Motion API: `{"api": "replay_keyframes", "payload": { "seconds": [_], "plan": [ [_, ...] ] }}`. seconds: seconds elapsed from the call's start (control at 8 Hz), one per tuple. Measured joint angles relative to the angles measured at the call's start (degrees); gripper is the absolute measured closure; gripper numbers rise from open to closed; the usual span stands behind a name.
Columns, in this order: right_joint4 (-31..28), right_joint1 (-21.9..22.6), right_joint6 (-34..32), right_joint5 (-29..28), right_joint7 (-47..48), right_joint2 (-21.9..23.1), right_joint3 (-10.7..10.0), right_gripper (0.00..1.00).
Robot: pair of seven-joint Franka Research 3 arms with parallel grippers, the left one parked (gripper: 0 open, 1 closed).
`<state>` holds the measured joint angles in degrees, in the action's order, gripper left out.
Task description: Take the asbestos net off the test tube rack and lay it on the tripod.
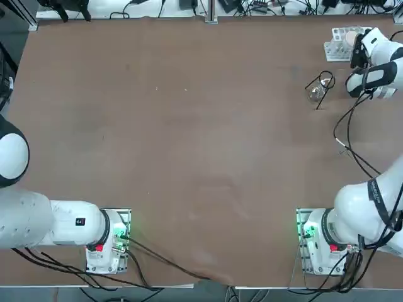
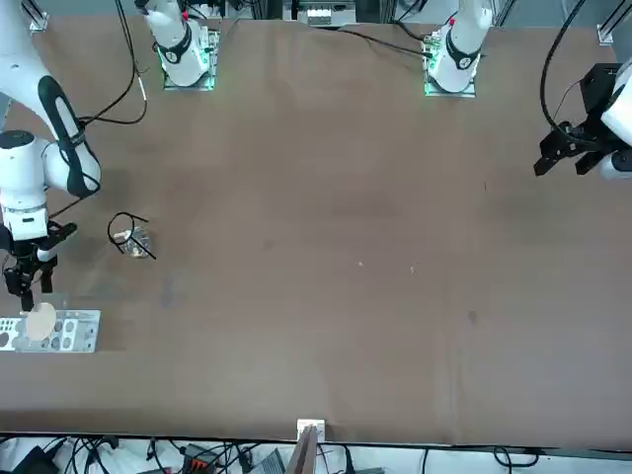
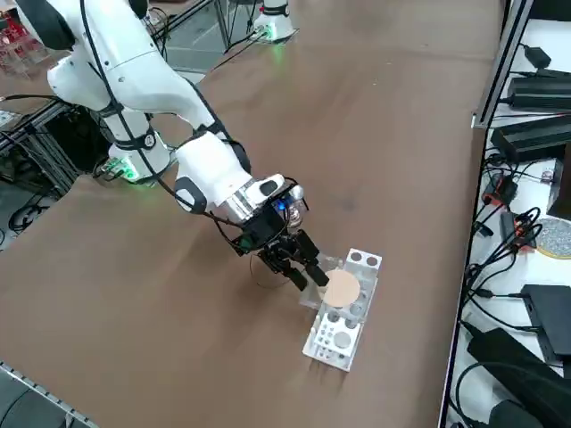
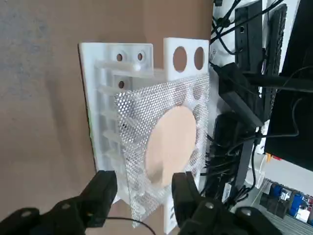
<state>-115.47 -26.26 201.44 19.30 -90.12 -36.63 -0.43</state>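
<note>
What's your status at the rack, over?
Right gripper open, straddling the asbestos net's edge. Net lying on the test tube rack, not lifted. Tripod standing nearby; nothing in the way.

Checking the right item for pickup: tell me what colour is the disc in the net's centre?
Pale beige-pink disc, clearest in the right wrist view.

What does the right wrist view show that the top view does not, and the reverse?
Only the right wrist view shows the asbestos net as grey mesh around a beige disc, lying on the test tube rack, with one net edge between the two fingers of the right tool, which stand apart. Only the top view shows the tripod beside a small glass object, and both arm bases. Both show the rack and the brown table.
</note>
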Motion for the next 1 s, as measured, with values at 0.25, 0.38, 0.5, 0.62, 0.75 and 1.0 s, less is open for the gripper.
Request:
{"api": "replay_keyframes", "payload": {
  "seconds": [0.25,0.38,0.5,0.62,0.75,1.0],
  "plan": [
    [0.01,0.00,0.00,0.00,0.00,-0.39,0.00,0.48],
    [0.01,0.00,0.00,0.00,0.00,-0.47,0.00,0.56],
    [0.02,0.00,0.00,0.00,0.00,-0.47,0.00,0.63],
    [0.07,-0.01,0.00,0.00,0.00,-0.47,0.00,0.68],
    [0.17,-0.06,0.04,0.00,0.00,-0.46,0.00,0.81],
    [0.61,-0.15,0.30,0.00,0.00,-0.36,-0.01,0.97]
  ]
}}
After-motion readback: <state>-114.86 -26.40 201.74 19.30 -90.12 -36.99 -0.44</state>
